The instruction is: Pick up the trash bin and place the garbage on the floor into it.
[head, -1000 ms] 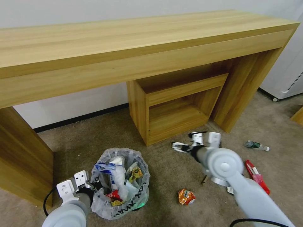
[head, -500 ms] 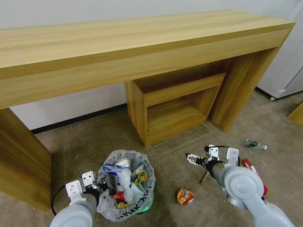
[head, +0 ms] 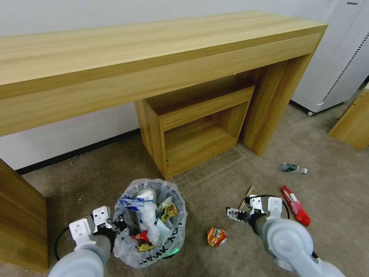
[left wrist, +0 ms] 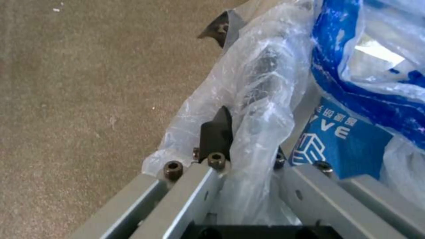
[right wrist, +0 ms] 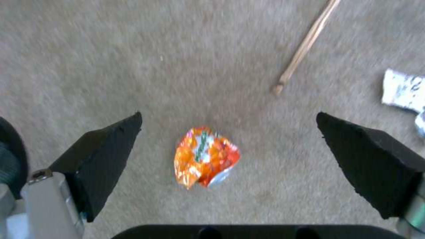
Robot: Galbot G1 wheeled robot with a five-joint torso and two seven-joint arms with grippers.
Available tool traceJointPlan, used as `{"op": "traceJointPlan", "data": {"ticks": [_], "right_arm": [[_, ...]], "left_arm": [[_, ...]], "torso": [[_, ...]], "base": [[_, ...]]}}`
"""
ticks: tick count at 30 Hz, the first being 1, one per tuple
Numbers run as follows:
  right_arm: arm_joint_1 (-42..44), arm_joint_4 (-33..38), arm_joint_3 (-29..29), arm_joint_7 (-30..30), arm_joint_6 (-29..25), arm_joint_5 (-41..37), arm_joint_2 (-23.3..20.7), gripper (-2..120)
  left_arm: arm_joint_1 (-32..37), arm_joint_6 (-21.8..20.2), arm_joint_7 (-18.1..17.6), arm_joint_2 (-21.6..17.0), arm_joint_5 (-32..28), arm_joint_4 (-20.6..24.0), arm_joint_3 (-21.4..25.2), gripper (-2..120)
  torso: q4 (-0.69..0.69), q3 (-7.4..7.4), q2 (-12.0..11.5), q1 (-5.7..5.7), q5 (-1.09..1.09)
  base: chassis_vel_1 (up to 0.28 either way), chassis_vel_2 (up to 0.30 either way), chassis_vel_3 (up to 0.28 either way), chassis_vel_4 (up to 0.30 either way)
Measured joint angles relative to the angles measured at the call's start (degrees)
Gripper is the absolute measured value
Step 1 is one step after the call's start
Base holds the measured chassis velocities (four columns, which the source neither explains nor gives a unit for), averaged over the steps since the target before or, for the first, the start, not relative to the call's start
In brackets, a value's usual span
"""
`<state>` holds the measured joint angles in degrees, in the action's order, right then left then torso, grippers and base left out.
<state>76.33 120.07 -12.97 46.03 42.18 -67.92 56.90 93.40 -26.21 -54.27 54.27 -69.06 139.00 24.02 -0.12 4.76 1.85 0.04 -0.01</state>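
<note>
Down on the floor (head: 96, 181), my left gripper (left wrist: 248, 159) pinches the bin (head: 153, 246) rim so it travels along, while my right gripper (right wrist: 230, 159) hangs with fingers spread over the orange wrapper (right wrist: 206, 156).

Right tool (head: 232, 213) above orange wrapper (head: 216, 236), beside trash bin (head: 150, 223)

Even, bright light; wide-angle bending; right wrist view seems slightly blurred.
</note>
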Motion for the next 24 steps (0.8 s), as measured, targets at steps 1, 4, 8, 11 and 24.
{"op": "traceJointPlan", "data": {"ticks": [1, 4, 8, 11, 24], "right_arm": [[-0.23, -0.55, 0.46, 0.01, 0.00, 0.10, 0.15, 100], [-1.64, -3.72, 2.40, 0.11, 0.01, 0.59, 0.97, 100], [-3.57, -8.74, 3.86, 0.07, 0.01, 2.18, 1.90, 100], [-4.23, -10.98, 4.28, 0.24, 0.01, 2.78, 2.53, 100], [-7.75, -21.62, 8.66, -1.73, -0.90, 7.52, 8.95, 100]], "left_arm": [[0.08, 0.04, -0.03, 0.07, 0.02, 0.03, 0.04, 1], [0.42, -0.06, 0.10, 1.11, 1.31, -0.31, -0.42, 1], [0.59, -0.22, 0.49, 2.62, 3.37, -1.47, -1.65, 1], [0.72, -0.22, 0.72, 3.07, 4.15, -1.88, -2.10, 1], [0.31, 0.34, 0.74, 2.77, 4.67, -3.11, -2.95, 1]], "torso": [[0.00, 0.00, 0.00, 0.00, 0.00], [-0.01, 0.00, 0.00, 0.00, 0.00], [0.00, 0.01, 0.00, 0.00, -0.01], [-0.01, 0.01, 0.00, 0.00, 0.00], [-0.01, 0.01, 0.00, 0.00, 0.00]], "base": [[0.000, 0.000, 0.000, 0.000], [0.000, 0.000, 0.000, 0.000], [0.000, 0.000, 0.000, 0.000], [0.000, 0.000, 0.000, 0.000], [0.000, 0.000, 0.000, 0.000]]}}
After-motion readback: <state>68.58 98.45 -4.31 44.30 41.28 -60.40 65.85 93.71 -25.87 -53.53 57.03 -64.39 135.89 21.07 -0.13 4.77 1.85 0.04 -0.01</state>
